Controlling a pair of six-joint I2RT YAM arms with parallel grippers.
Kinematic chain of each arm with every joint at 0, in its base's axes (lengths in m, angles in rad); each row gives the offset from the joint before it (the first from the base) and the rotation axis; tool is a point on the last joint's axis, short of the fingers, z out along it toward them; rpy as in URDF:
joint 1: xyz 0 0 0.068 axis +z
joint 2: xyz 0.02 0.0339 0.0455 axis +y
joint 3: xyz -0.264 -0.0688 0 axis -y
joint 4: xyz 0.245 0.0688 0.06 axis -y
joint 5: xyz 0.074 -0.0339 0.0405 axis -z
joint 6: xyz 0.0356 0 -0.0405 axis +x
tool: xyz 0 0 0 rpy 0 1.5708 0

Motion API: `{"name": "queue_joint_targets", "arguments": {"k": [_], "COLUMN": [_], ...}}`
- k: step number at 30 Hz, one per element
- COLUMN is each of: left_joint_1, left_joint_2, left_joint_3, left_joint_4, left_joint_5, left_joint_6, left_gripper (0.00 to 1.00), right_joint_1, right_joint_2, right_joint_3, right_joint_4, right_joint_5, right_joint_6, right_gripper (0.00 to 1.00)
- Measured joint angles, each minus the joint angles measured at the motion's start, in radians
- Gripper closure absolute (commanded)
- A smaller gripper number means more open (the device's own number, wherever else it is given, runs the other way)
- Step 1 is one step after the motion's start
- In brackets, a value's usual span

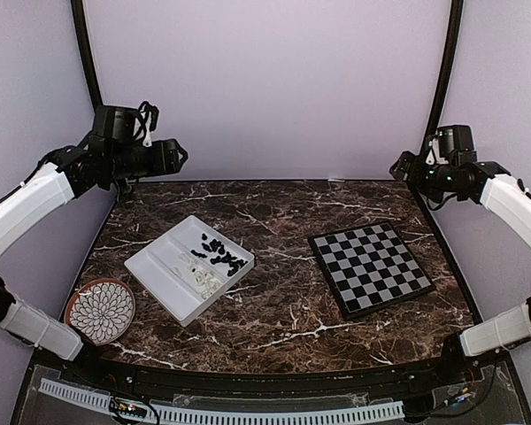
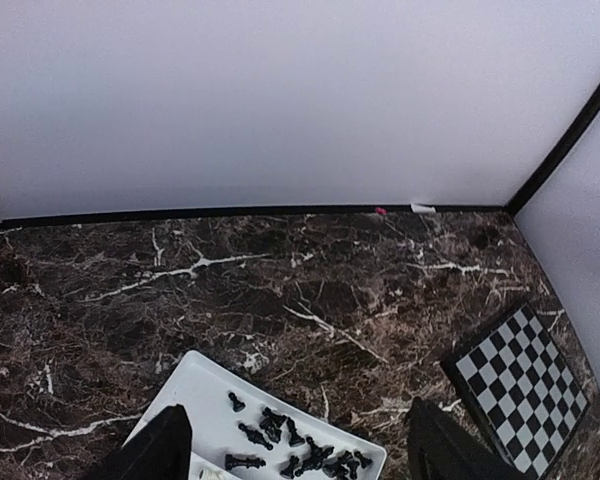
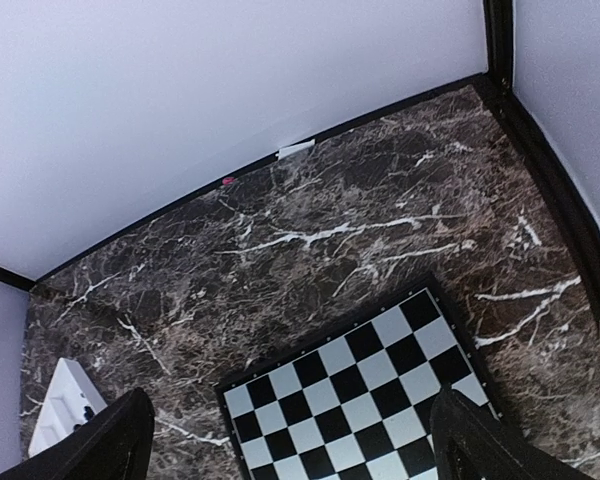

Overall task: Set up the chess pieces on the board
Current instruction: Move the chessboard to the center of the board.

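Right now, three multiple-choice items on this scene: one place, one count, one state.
1. Relative to the white rectangular divided tray, the flat black-and-grey checked chessboard lies: A left; B right; C on top.
2. Count of tiny plastic chess pieces on the chessboard: A none; B four; C sixteen.
3. The left gripper and right gripper: A open, empty; B shut on pieces; C shut, empty.
1B, board sits right of tray; 2A, squares bare, pieces in tray; 3A, jaws wide, nothing between.
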Motion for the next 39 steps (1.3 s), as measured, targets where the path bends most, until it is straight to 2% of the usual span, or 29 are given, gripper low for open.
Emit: {"name": "queue_joint_targets", "arguments": {"k": [7, 14, 23, 29, 39], "left_joint_1": [-0.13, -0.279, -0.386, -0.39, -0.389], "left_joint_2": [0.16, 0.309, 0.408, 0.397, 0.322], "left_joint_3": [0.087, 0.165, 0.206, 0.172, 0.084], "left_joint_4": [-0.071, -0.129, -0.192, -0.196, -0.202], "left_joint_5": [0.068, 0.169, 0.253, 0.261, 0.24], "left_joint_6": [0.106, 0.147, 0.136, 0.109, 0.098], "left_gripper": [0.28, 0.3, 0.22, 0.23, 0.24], "right_joint_1": [0.01, 0.0, -0.132, -0.156, -0.217], "right_joint_2": [0.008, 0.15, 0.373, 0.46, 0.53], "right_joint_3": [0.022, 0.073, 0.074, 0.058, -0.061], "right_joint_4": [-0.054, -0.116, -0.185, -0.194, -0.14], "right_joint_5": [0.115, 0.201, 0.101, 0.025, -0.13], "right_joint_6": [-0.158, -0.274, -0.285, -0.285, -0.286], "right_gripper": [0.05, 0.12, 0.06, 0.06, 0.05]}}
